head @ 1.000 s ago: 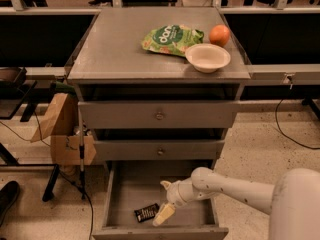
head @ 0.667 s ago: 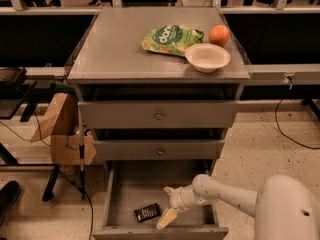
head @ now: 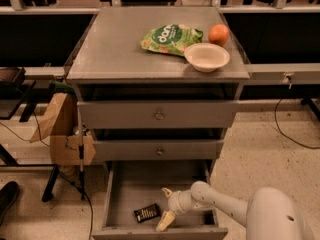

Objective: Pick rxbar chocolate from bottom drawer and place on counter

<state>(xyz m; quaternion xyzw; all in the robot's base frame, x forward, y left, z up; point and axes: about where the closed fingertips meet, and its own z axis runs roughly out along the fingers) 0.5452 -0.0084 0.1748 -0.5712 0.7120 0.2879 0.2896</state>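
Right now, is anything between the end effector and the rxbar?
Nothing visible. The open end effector is inside the bottom drawer, just right of the rxbar, with only bare drawer floor between.

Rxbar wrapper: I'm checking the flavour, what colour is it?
Dark with white lettering, camera view; the tool sits right of the rxbar chocolate in the bottom drawer.

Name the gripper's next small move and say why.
Probably ease the gripper toward the rxbar chocolate until its open fingers straddle it. The bar lies flat in the bottom drawer, just beside the gripper, not yet between the fingers.
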